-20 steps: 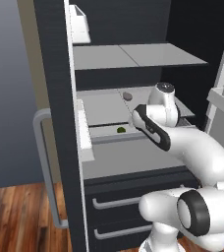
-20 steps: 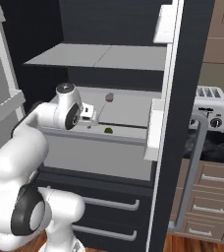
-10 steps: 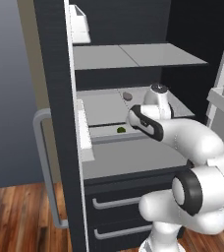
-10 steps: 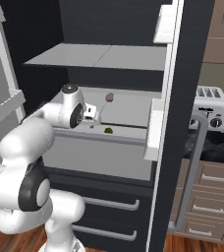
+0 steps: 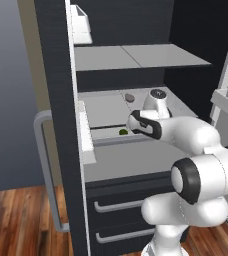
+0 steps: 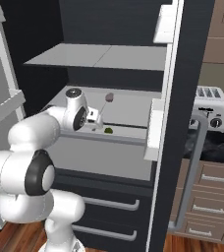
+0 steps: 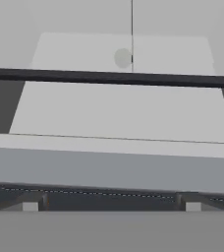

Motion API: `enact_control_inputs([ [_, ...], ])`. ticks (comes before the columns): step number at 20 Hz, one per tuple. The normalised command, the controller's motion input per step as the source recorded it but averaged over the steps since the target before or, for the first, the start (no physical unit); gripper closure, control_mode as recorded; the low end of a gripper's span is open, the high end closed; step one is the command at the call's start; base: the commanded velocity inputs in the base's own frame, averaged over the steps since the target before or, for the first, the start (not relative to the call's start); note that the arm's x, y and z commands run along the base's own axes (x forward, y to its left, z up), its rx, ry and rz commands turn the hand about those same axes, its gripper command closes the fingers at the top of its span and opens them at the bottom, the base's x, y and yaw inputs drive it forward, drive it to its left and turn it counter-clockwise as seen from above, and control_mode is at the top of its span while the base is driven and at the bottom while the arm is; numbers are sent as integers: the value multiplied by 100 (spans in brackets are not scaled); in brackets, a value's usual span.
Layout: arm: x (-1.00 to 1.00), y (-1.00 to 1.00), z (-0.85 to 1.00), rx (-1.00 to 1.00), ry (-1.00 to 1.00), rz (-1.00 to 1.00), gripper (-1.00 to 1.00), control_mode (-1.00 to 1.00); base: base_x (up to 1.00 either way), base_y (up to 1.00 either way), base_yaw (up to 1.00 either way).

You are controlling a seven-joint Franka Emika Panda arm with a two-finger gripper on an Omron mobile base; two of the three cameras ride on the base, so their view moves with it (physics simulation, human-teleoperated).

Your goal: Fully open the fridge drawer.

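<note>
The fridge drawer (image 5: 131,161) (image 6: 104,157) is a wide light-grey box with a plain flat front, standing part-way out of the fridge. A small green item (image 5: 123,132) (image 6: 108,130) lies inside it. My gripper (image 5: 132,125) (image 6: 97,122) sits at the drawer's front rim, reaching in from above. In the hand view, the gripper (image 7: 111,205) is open, its two dark tips wide apart just below the drawer's rim (image 7: 109,170). I cannot tell whether the fingers touch the rim.
A flat grey shelf (image 5: 136,57) runs above the drawer, and a small round grey object (image 5: 129,97) (image 6: 109,97) rests on the lower shelf. Two dark drawers with bar handles (image 5: 121,205) (image 6: 109,203) sit below. An open fridge door (image 5: 56,150) flanks the left; a toaster (image 6: 210,115) stands right.
The arm has folded, with its elbow swinging up and toward the cameras, while the hand stays at the drawer's front rim. The drawer's position looks about the same.
</note>
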Motion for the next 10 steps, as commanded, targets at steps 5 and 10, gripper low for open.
enact_control_inputs([
  [5, 29, -4, -24, 1, 0, 0, -100, -100, 0, 0, 0],
  [10, 19, 0, -27, 0, 0, -1, -100, -100, 0, 0, 0],
])
